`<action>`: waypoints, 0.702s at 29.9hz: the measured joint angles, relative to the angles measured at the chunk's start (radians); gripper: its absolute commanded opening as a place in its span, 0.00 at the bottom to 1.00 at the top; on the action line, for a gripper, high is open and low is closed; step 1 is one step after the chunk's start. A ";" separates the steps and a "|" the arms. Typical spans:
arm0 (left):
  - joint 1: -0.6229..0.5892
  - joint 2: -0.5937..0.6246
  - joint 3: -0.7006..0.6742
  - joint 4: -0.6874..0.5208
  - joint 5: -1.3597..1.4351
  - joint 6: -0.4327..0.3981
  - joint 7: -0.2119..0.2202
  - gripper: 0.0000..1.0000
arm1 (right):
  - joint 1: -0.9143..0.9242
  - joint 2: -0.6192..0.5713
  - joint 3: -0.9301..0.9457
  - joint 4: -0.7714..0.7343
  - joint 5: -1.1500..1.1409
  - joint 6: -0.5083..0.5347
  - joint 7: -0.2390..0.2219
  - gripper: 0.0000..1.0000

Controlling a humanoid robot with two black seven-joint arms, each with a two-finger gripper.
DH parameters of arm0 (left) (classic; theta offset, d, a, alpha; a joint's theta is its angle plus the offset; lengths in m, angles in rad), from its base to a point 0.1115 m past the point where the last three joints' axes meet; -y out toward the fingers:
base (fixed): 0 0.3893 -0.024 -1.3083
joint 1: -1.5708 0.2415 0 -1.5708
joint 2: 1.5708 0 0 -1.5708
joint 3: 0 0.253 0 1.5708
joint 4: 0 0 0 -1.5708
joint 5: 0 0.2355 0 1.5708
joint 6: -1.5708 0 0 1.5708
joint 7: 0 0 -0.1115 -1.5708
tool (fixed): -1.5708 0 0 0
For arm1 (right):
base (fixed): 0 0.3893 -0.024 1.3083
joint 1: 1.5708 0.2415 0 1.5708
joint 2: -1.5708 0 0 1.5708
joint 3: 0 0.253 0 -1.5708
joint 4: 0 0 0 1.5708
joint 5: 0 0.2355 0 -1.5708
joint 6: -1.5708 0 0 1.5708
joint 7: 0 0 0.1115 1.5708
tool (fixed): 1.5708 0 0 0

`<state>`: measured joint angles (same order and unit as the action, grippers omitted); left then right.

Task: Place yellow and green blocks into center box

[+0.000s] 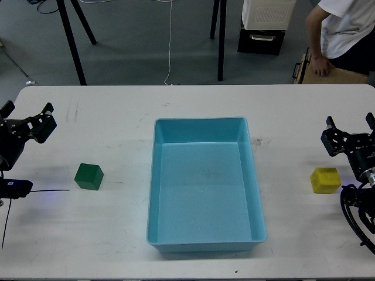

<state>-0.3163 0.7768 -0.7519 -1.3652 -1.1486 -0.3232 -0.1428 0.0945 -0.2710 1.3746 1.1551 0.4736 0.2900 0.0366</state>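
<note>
Head view, looking down on a white tabletop (117, 234): light blue center box (205, 242) square in the middle, holding nothing, rim clear all round. Green block (88, 177) on the left side, well apart from the box's left wall, sitting flat. Yellow block (325, 180) on the right side, likewise well clear of the box, flat on the surface. Left gripper (28, 115) raised near the left edge, up and away from the green block, fingers apart with nothing between them. Right gripper (350, 123) near the right edge, just above and beside the yellow block, fingers apart as well and not touching it. Neither block grasped yet, so probably the reach-and-grasp stage. Best handled by bringing the right gripper straight down over the yellow block, fingers straddling two opposite flat faces rather than the corners, closing low enough for a firm hold without scraping the tabletop. Same approach on the left for the green block. Worth lifting well above the rim before crossing, then releasing over the middle of the floor, away from the walls.
</note>
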 measured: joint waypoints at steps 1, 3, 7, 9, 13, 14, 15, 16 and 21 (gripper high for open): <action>0.000 0.000 0.000 0.000 0.000 0.000 0.000 1.00 | -0.001 0.000 0.000 0.000 0.000 0.000 0.000 0.99; 0.000 0.000 0.000 0.000 0.001 0.000 -0.002 1.00 | -0.002 -0.003 0.001 0.001 0.000 0.001 0.000 0.99; 0.000 0.002 0.000 -0.002 0.001 -0.007 -0.035 1.00 | -0.004 -0.006 0.001 0.002 -0.001 0.003 0.001 0.99; 0.000 0.003 0.000 -0.002 0.002 -0.013 -0.053 1.00 | -0.004 -0.007 0.001 0.002 -0.001 0.003 0.001 0.99; -0.001 0.003 0.002 0.005 0.003 -0.012 -0.071 1.00 | -0.004 -0.009 0.001 0.001 -0.002 0.003 0.002 0.99; -0.001 0.003 0.003 0.008 0.003 -0.010 -0.072 1.00 | -0.004 -0.010 0.001 0.001 -0.002 0.003 0.002 0.99; -0.001 0.003 0.004 0.011 0.003 -0.006 -0.073 1.00 | -0.004 -0.011 0.001 0.000 -0.003 0.003 0.002 0.99; -0.001 0.003 0.004 0.013 0.003 0.002 -0.073 1.00 | -0.004 -0.011 0.001 0.000 -0.003 0.003 0.002 0.99; -0.001 0.003 0.004 0.021 0.003 0.029 -0.082 1.00 | -0.004 -0.011 -0.002 0.000 -0.003 0.003 0.002 0.99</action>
<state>-0.3175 0.7798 -0.7481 -1.3440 -1.1459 -0.2942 -0.2252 0.0905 -0.2822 1.3729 1.1553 0.4709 0.2931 0.0389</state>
